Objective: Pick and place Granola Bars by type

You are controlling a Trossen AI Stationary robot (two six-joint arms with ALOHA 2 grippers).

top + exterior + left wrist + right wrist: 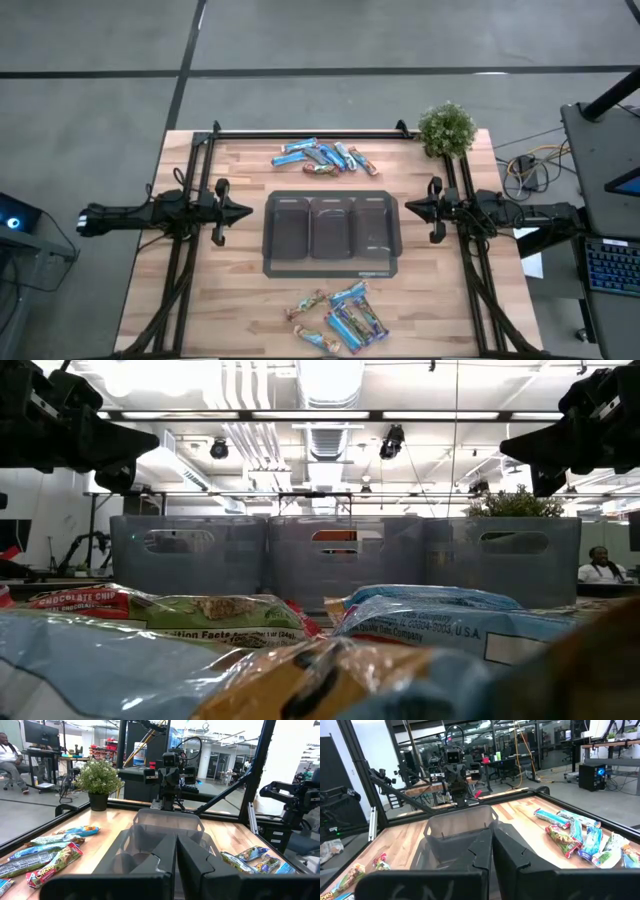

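Two heaps of granola bars lie flat on the wooden table. One heap (322, 157) is by the far edge, the other (340, 318) by the near edge. Their wrappers are light blue, dark blue and orange-brown. Between the heaps stands a grey tray (331, 262) with three compartments side by side. My left gripper (245, 211) hovers left of the tray, pointing at it, fingers shut (176, 865). My right gripper (408, 208) hovers right of the tray, pointing at it, also shut (491, 855). Neither touches anything. In the low view the near bars (420, 615) fill the foreground.
A small potted plant (446, 129) stands at the table's far right corner. A black frame rail (305, 133) runs along the far edge, with struts down both sides. One person sits near a desk in the room beyond (10, 750).
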